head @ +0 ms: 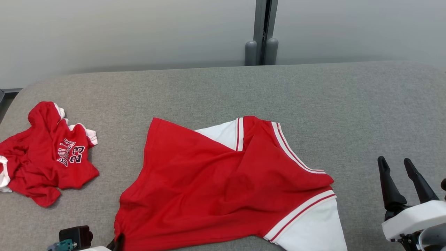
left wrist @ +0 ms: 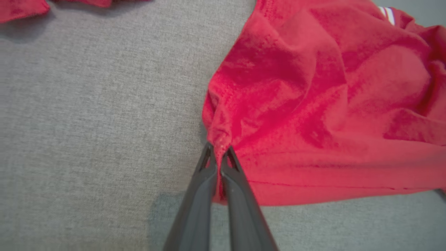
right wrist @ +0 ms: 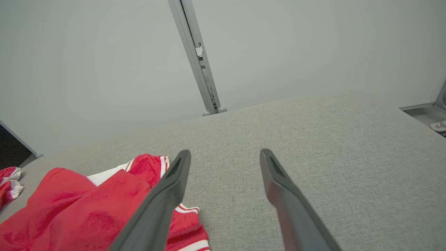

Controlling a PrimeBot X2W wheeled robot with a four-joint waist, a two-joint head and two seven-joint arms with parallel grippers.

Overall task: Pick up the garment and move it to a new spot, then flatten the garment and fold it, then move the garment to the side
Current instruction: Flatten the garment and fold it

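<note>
A grey fabric surface (head: 313,97) is stretching across the head view, with a pale wall (head: 139,31) and a metal post (head: 261,31) standing behind it at the top centre.

In the left wrist view, the 2 dark fingers (left wrist: 195,209) of the left gripper (left wrist: 219,150) are rising from the bottom centre. They are pressing together on a bunched corner of the red garment (left wrist: 313,104), pinching a small fold of cloth between their tips. From that pinch the garment is spreading, wrinkled, toward the upper right of the frame.

In the head view it is lying across the centre and lower centre, red with white sleeves and striped trim. Its lower left corner is meeting the gripper at the bottom edge.

The right gripper (head: 394,161) is showing at the lower right of the head view, just beside the garment's white sleeve but not touching it. Its 2 fingers are standing wide apart and gripping nothing. In the right wrist view they are framing bare grey fabric, with the garment at the lower left.

A smaller red jersey (head: 52,157), crumpled and lettered BULLS 23, is lying at the left edge of the head view, well apart from the garment.
</note>
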